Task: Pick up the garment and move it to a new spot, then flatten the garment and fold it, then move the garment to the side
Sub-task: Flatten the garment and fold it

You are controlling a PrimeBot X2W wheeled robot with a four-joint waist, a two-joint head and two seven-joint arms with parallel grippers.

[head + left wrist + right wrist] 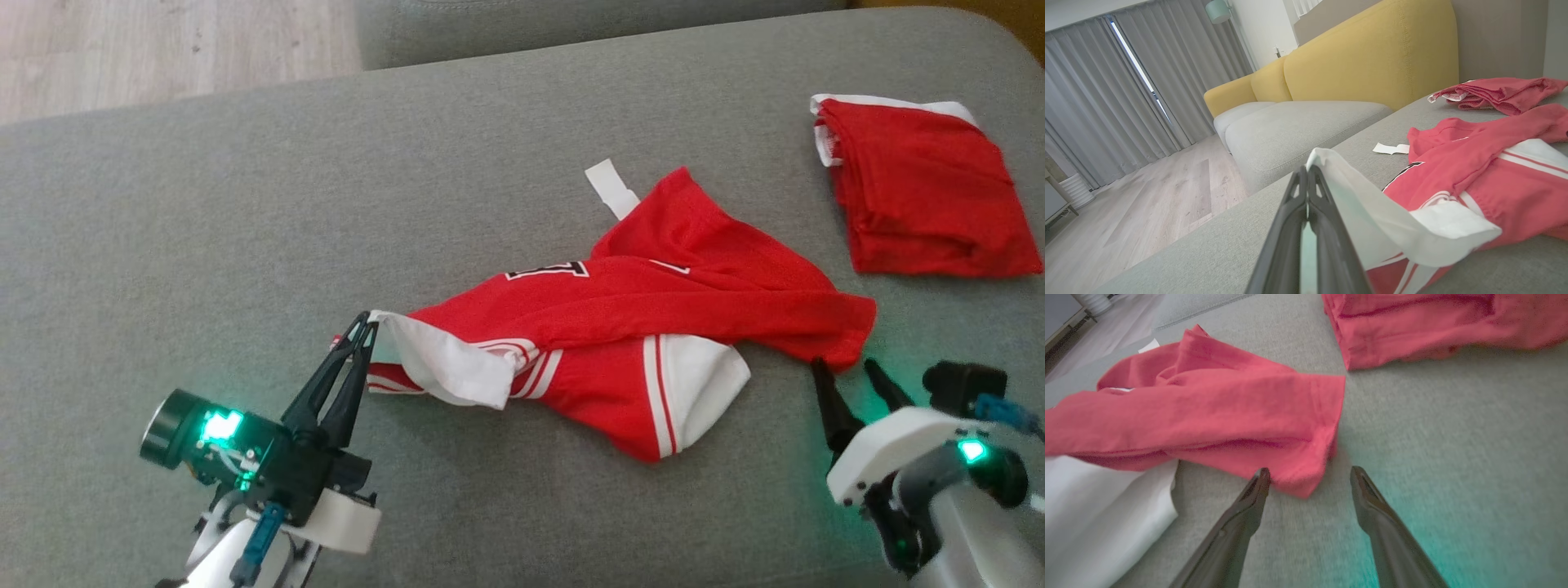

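Garment point(653, 327), red with white trim, lay crumpled across the middle of the grey cushion point(245, 204). Left gripper point(365, 325) was clamped on its white edge at the near-left end, and that edge stood a little raised off the cushion. Right gripper point(843, 365) sat at the garment's right end with its fingers spread apart, gripping nothing, tips just beside the red hem. Another red cloth point(922, 188) lay folded at the far right, apart from the garment. A white strip point(612, 188) lay at the garment's far edge.
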